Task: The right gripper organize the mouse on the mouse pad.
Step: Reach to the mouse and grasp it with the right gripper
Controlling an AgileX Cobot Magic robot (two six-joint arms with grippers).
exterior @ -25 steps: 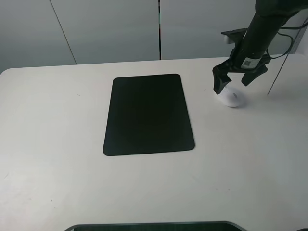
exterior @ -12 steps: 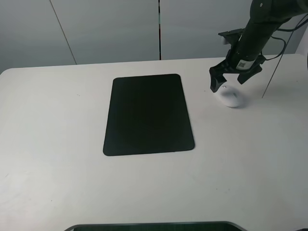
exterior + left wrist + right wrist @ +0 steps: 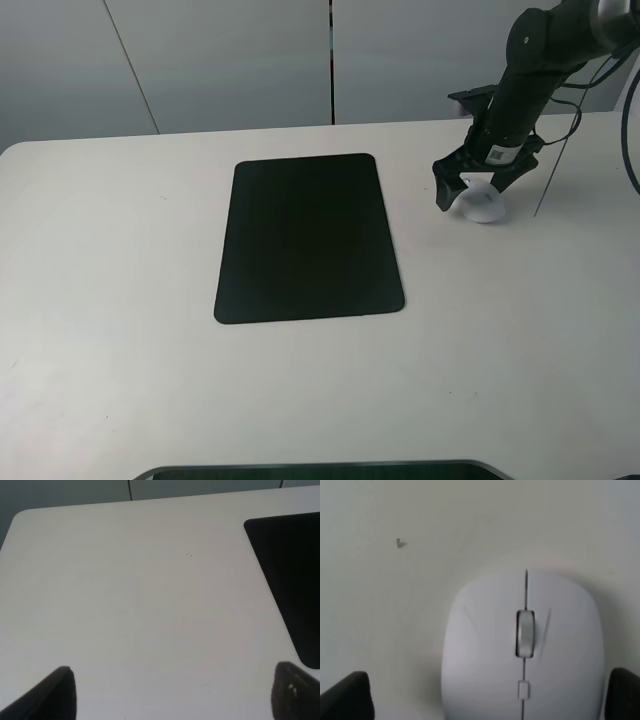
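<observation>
The white mouse [image 3: 481,205] lies on the white table to the right of the black mouse pad [image 3: 306,236], apart from it. My right gripper [image 3: 471,187] is open and lowered over the mouse, one finger on each side of it. In the right wrist view the mouse [image 3: 524,645] fills the middle, with its grey scroll wheel in sight, and the two black fingertips [image 3: 347,695] stand at its sides without visibly touching it. The left gripper [image 3: 172,692] is open over bare table, with the pad's edge [image 3: 292,575] beside it.
The white table [image 3: 120,250] runs wide around the pad. A dark object's edge [image 3: 320,470] lies along the near table edge. Grey wall panels stand behind the table. Cables [image 3: 545,185] hang by the right arm.
My right gripper has come down and slightly left, from just above the mouse to straddling it. The mouse and the pad have not moved.
</observation>
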